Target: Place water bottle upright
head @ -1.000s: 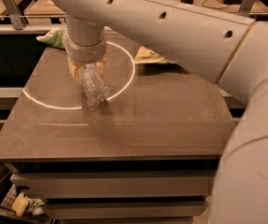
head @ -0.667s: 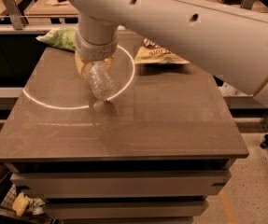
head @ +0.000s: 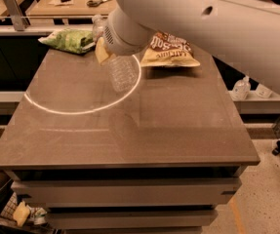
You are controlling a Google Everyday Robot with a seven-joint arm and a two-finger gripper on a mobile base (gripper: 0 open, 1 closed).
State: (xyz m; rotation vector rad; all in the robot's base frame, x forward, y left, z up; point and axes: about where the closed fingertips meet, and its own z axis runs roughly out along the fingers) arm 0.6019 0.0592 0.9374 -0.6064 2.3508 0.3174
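The water bottle (head: pixel 122 73) is a clear crinkly bottle hanging tilted above the back middle of the brown table (head: pixel 178 130), its base pointing down and toward me. Its upper part runs up behind the wrist, where a clear bit shows at the far left. My gripper (head: pixel 110 56) sits at the end of the big white arm (head: pixel 203 18), shut on the bottle's middle, with a yellowish finger pad (head: pixel 102 50) visible on the left side. The bottle's faint reflection lies on the tabletop below it.
A green chip bag (head: pixel 69 39) lies at the table's back left corner and a brown and yellow chip bag (head: pixel 170 50) at the back right. A small clear bottle (head: pixel 241 87) stands on a ledge to the right. Another table with scissors (head: pixel 98 2) is behind.
The arm has swung up and to the right, carrying the bottle from over the left half of the table toward the back middle. The grip on it is unchanged.
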